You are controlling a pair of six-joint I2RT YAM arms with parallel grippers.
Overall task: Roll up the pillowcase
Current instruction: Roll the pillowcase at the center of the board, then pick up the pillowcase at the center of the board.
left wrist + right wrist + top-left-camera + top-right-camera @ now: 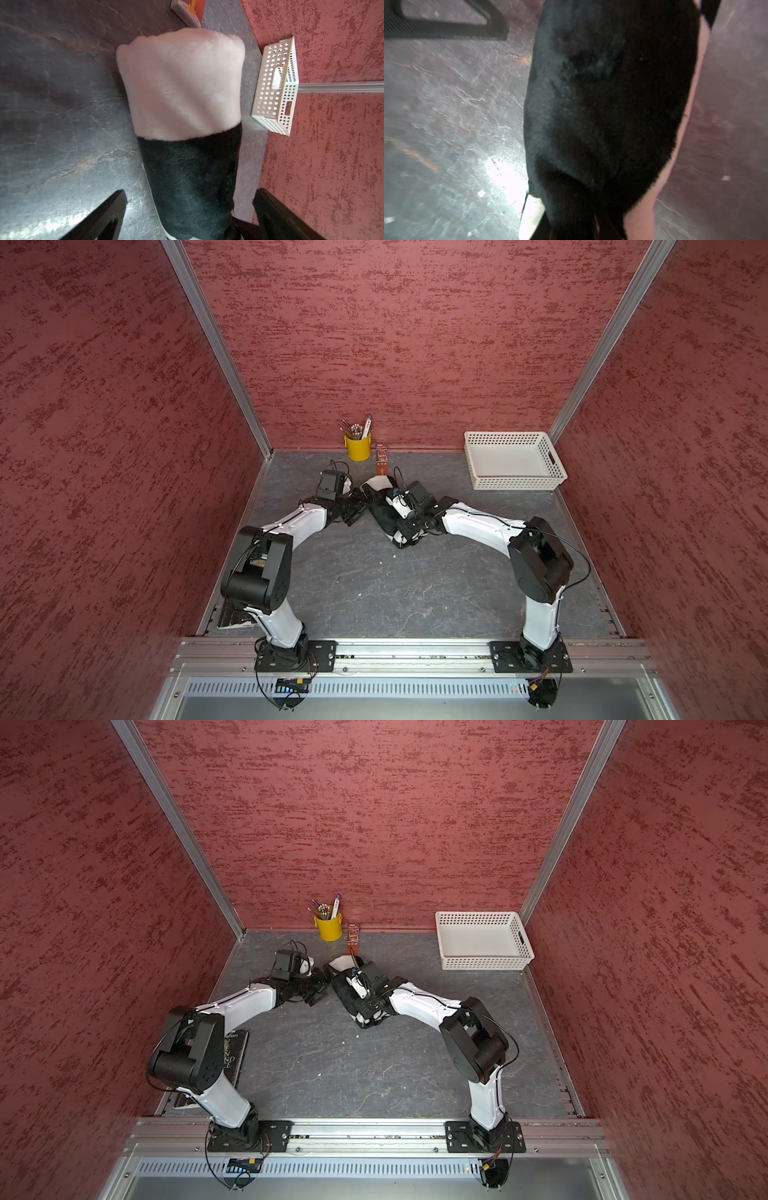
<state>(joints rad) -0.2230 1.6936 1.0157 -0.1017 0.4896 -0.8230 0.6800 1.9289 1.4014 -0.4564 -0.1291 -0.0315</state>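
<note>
The pillowcase (381, 512) (343, 992) lies rolled into a thick black-and-white plush roll, set diagonally at the middle of the table. In the left wrist view the pillowcase (182, 87) shows a white far end and a black near band. My left gripper (355, 508) (191, 209) is open, and its dark fingers (108, 214) stand on either side of the roll without pressing it. At the roll's near end my right gripper (404, 531) (593, 226) is shut, pinching the black plush of the pillowcase (608, 99). Its fingertips are buried in the fur.
A white perforated basket (513, 460) (274, 87) stands at the back right. A yellow cup of pencils (357, 448) and a small orange box (381, 462) stand at the back wall, just beyond the roll. A dark book (235, 1056) lies at the table's left edge.
</note>
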